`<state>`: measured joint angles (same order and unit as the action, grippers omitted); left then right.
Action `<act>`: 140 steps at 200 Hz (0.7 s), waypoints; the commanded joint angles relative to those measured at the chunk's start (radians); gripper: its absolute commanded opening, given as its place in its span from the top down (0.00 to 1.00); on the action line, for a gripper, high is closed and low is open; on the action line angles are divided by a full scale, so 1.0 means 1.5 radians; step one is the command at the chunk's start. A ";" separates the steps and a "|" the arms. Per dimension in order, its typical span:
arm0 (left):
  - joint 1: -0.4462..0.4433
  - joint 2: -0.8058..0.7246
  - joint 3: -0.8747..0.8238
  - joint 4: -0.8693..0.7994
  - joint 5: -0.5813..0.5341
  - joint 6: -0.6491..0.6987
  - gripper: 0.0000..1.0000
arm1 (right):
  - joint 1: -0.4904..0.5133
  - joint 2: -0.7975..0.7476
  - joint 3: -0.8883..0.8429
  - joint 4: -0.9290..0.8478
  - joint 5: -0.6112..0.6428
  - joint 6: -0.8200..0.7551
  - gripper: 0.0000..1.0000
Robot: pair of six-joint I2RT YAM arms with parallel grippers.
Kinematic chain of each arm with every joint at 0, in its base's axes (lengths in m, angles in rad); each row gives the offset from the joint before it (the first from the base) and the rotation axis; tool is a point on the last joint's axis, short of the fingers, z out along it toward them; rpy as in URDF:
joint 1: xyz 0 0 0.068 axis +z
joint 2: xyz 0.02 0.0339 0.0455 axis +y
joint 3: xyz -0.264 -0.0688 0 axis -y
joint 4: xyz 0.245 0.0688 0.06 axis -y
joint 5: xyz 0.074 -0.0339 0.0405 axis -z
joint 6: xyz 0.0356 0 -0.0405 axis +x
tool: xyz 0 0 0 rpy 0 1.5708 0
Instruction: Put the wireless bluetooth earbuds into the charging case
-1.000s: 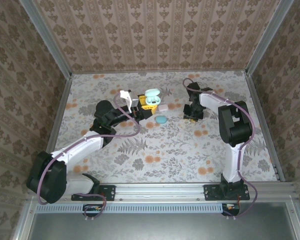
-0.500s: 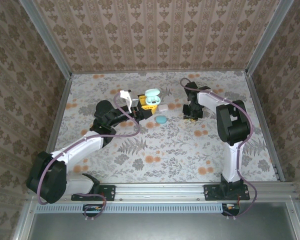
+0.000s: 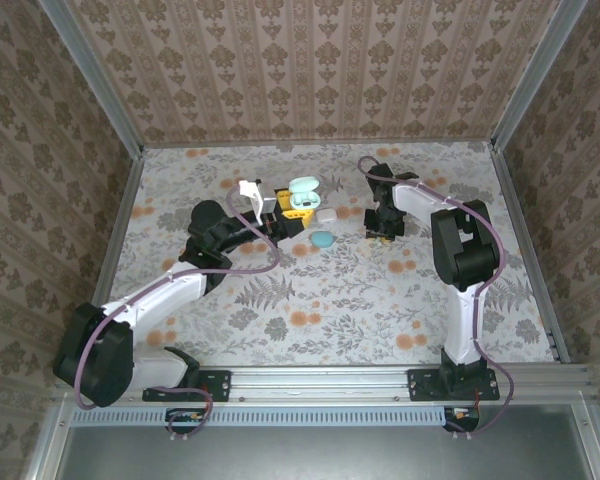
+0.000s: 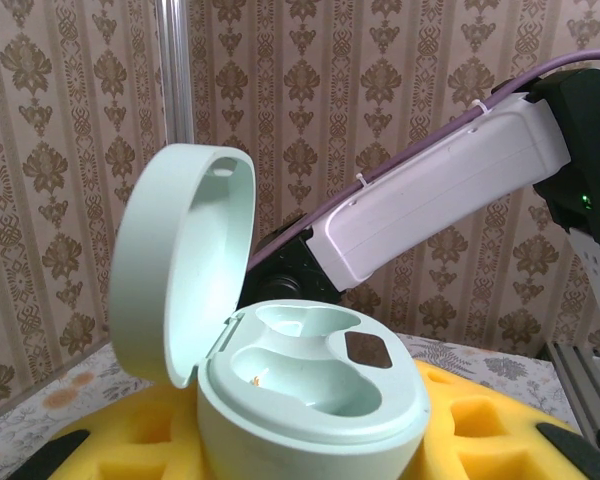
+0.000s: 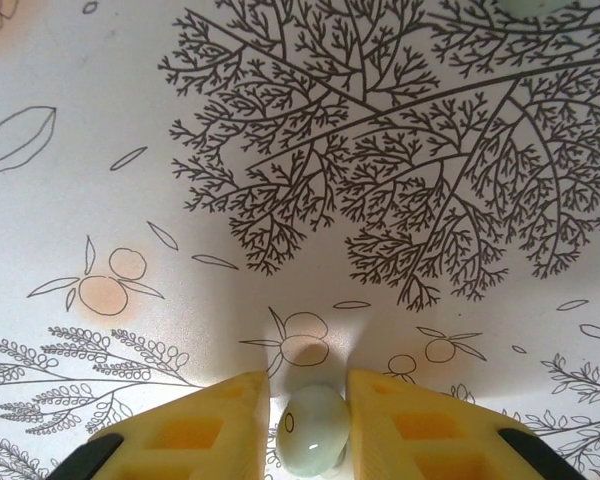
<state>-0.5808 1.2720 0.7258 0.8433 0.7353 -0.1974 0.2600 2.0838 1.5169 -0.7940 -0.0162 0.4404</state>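
- Grasping the charging case (image 4: 310, 395) by its base with the left jaws, with the yellow pads (image 4: 120, 440) at each side of it.
- Standing open, with the lid (image 4: 180, 250) raised on the hinge at the left of the base; mint green inside and outside.
- Two moulded wells in the base, with a dark square patch at the far side and a small orange speck in the near well.
- Seen from above: this case (image 3: 302, 195) held at the far middle of the table (image 3: 330, 310), at the end of the left arm (image 3: 170, 290).
- Just beside it a whitish closed case (image 3: 326, 215), and a little nearer a pale teal closed case (image 3: 322, 239), both lying on the table and apart from the jaws.
- To the left of the open case the white bracket of the left arm's wrist.
- Clenched on one earbud (image 5: 313, 428) with the right jaws; pale teal, egg-shaped, sitting between the two yellow pads (image 5: 195, 430) and pointing down at the flowered table (image 5: 280, 150).
- Cannot tell whether touching the table or held just above it; a shadow directly under it.
- Right arm (image 3: 460, 250) bent inward, with its jaws to the right of the three cases and well apart from the open one.
- Behind the open case in the left wrist view, a white link of the right arm (image 4: 430, 200) with a purple cable along it.
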 commanded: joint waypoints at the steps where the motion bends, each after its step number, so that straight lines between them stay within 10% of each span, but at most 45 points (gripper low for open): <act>1: 0.004 -0.013 -0.006 0.009 0.001 0.010 0.74 | 0.004 0.012 0.016 -0.028 0.021 0.000 0.72; 140: 0.005 -0.011 -0.007 0.007 -0.002 0.012 0.74 | 0.009 -0.029 -0.001 -0.033 -0.030 -0.007 0.81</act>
<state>-0.5808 1.2720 0.7200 0.8433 0.7353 -0.1974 0.2649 2.0914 1.5303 -0.8070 -0.0078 0.4400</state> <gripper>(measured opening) 0.356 0.190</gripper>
